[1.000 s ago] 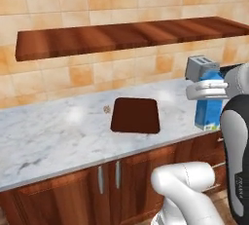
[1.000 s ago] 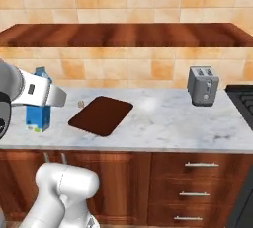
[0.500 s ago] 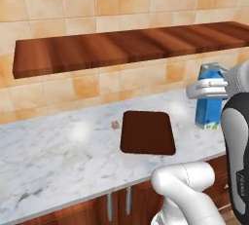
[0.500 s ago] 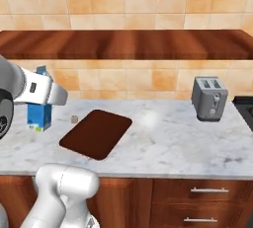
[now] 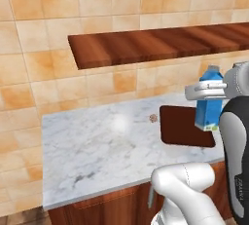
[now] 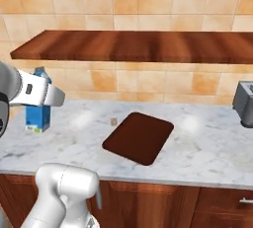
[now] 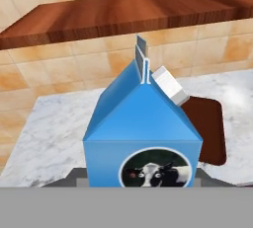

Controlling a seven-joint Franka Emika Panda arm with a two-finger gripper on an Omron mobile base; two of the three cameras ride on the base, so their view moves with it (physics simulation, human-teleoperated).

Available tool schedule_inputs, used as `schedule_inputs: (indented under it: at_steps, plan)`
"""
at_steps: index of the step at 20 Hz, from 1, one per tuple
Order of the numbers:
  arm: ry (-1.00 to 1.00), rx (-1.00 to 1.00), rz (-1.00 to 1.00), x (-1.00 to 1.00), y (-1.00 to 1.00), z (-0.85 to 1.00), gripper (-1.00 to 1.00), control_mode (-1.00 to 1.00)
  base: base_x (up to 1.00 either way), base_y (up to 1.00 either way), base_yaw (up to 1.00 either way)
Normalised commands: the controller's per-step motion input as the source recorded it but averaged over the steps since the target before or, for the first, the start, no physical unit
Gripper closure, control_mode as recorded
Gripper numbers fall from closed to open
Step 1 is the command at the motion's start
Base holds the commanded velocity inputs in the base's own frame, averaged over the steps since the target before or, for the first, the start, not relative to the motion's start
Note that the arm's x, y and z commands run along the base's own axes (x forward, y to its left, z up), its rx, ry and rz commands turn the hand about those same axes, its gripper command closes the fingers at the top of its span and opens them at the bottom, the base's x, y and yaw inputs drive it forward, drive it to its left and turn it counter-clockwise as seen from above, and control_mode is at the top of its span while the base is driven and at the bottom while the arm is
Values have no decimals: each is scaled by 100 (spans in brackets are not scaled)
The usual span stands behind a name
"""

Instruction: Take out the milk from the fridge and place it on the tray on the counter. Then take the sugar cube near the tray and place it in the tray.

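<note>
Step in hand: carrying the small blue milk carton with the gabled top [image 7: 142, 138] over to the flat dark brown square tray [image 6: 140, 137] on the white-grey veined marble worktop [image 5: 97, 146].
End effector: the end effector [image 5: 210, 92] pinches the carton, one finger on each side of its body, and holds it upright in the air.
Tray: ahead of and below the end effector, partly hidden behind the carton in the hand view; not yet under it, judging by the right base view.
Tiny brownish-tan sugar cube [image 5: 153, 118]: on the worktop just beside the tray's left edge, beyond the end effector.
Doing it well: bring the carton over the middle of the tray, keep it upright, lower until its base sits flat, then release.
Risk: setting it down on the tray's rim could tip it.
Left to do: the sugar cube is untouched.
</note>
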Motion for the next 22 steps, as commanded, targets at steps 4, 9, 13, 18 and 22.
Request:
schedule_inputs:
  at_steps: [4,9,13,18,22]
  plan:
    - [0,0,0,0,0,0,100,100,98,-76,13]
    - [0,0,0,0,0,0,100,100,85,-72,-13]
    - [0,0,0,0,0,0,100,100,91,-31,-31]
    - [0,0,0,0,0,0,100,100,80,-16,-31]
    - [0,2,2,35,-33,-20,100,-100,32,-10,-2]
